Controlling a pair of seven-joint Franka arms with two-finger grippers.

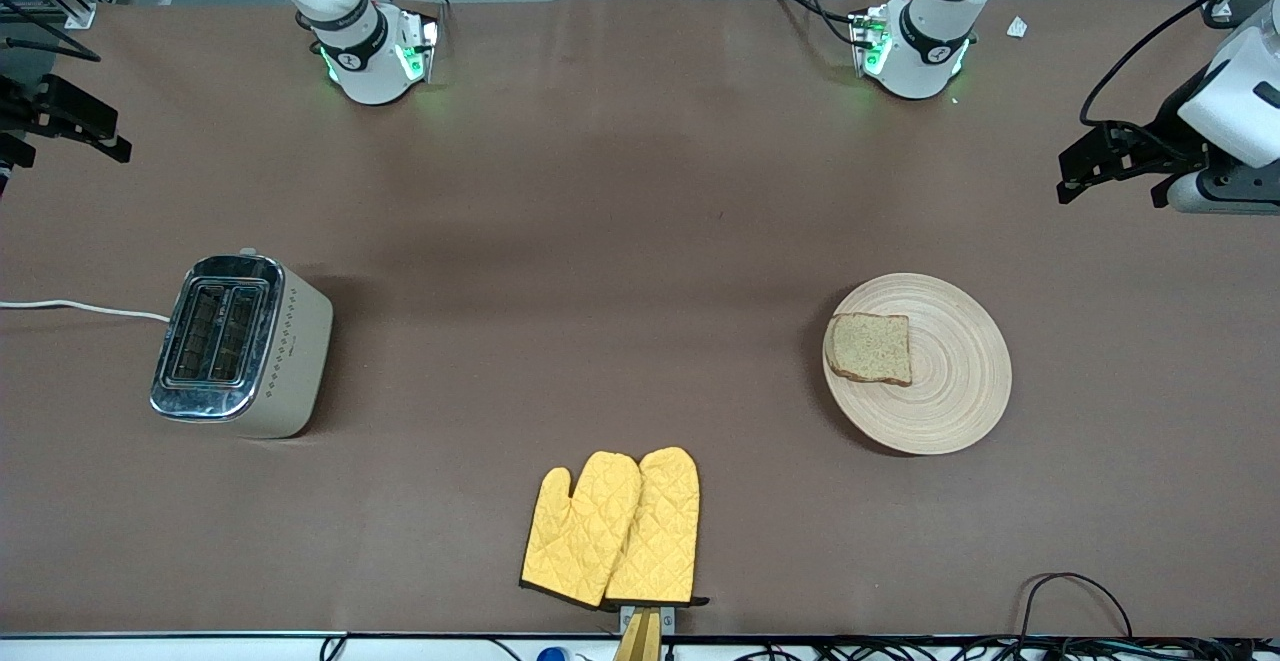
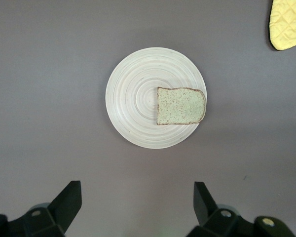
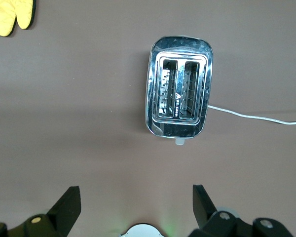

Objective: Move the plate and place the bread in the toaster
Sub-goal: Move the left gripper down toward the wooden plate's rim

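The tan wooden plate lies on the table toward the left arm's end, with the brown bread slice flat on the part of it toward the toaster. The left wrist view shows the plate and the bread from above. The chrome-topped toaster stands toward the right arm's end with both slots empty, and it also shows in the right wrist view. My left gripper is open and empty, high over the table's left-arm end. My right gripper is open and empty, high over the right-arm end.
Two yellow oven mitts lie near the table edge closest to the front camera, between toaster and plate. They also show in the left wrist view and the right wrist view. The toaster's white cord runs off the right arm's end.
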